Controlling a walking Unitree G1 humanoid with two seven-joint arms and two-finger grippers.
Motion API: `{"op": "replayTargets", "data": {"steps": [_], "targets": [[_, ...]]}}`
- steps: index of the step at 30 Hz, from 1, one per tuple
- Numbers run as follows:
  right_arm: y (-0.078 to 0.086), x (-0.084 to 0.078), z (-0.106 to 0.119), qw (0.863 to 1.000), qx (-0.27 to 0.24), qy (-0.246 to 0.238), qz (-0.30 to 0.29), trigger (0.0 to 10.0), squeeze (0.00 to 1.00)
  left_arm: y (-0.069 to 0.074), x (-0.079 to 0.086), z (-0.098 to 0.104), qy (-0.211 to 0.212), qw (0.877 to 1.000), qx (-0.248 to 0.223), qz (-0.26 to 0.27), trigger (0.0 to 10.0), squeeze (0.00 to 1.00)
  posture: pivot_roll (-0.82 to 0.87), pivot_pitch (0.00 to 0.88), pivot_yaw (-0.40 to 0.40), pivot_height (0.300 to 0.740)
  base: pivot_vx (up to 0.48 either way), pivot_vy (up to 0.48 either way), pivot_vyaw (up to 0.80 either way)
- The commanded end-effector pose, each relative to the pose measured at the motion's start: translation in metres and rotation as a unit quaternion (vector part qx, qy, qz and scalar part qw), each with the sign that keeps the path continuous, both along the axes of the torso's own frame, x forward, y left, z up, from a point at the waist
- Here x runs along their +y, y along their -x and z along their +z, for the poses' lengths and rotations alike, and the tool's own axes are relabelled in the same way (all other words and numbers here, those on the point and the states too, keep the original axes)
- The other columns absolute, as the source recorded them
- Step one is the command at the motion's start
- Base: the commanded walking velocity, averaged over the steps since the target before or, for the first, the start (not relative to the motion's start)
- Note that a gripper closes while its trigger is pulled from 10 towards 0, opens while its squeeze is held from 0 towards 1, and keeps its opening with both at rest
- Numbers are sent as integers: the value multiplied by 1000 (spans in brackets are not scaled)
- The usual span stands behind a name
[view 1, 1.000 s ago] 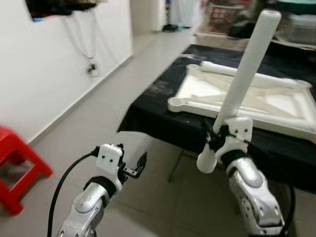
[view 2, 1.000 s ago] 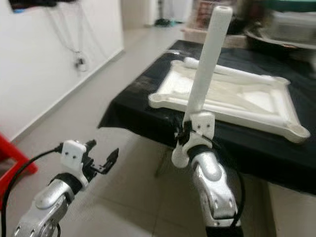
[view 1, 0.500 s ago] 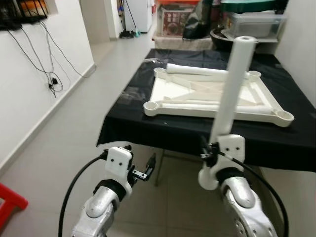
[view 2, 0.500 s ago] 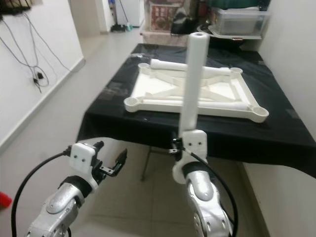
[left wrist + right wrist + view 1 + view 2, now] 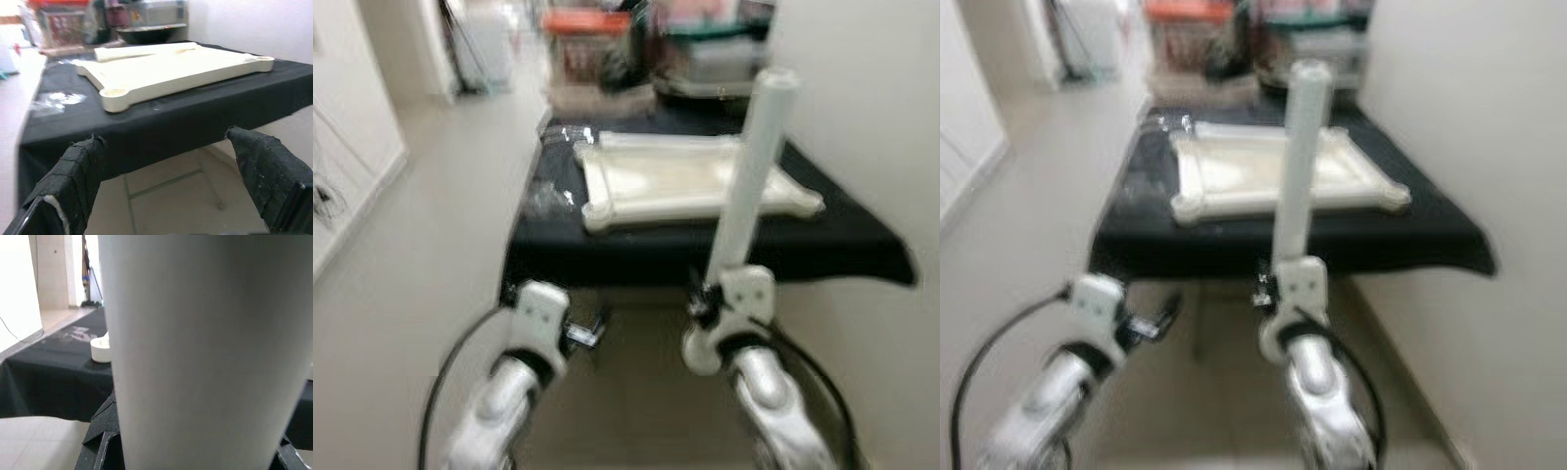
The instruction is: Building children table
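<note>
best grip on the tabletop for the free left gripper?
Probably the near-left corner lug of the tabletop, coming from the front edge of the table. The panel lies flat, upside down, and that round lug juts toward the open left gripper. The right gripper is busy holding the leg upright.

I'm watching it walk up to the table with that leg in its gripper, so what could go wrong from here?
The right gripper holds the long white table leg near its bottom end, so it may tip or slip while walking. Its upper part stands in front of the upside-down tabletop, perhaps hiding the corner sockets. The open left gripper is higher than the black cloth but might snag its edge if lowered.
</note>
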State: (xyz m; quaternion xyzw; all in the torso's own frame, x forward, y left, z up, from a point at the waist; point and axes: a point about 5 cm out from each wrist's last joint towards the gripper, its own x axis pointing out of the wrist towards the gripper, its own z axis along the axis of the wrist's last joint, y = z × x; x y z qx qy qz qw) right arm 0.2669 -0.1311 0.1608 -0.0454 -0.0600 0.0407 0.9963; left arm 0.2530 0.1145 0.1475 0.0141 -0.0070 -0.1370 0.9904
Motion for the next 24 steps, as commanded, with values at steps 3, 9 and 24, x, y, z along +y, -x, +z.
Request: {"op": "replayTargets", "data": {"steps": [3, 9, 24], "targets": [[-5, -2, 4, 1000, -4, -1, 0, 10000, 0, -7, 4, 15, -5, 999, -30, 28, 10000, 0, 11, 48, -22, 740, 0, 0, 0], [-17, -2, 27, 999, -43, -8, 9, 10000, 0, -21, 19, 46, -30, 990, -100, 97, 10000, 0, 13, 47, -29, 740, 0, 0, 0], [-26, -1, 44, 997, -71, -16, 21, 10000, 0, -22, 19, 56, -36, 984, -124, 123, 10000, 0, 17, 50, -35, 740, 282, 0, 0]]}}
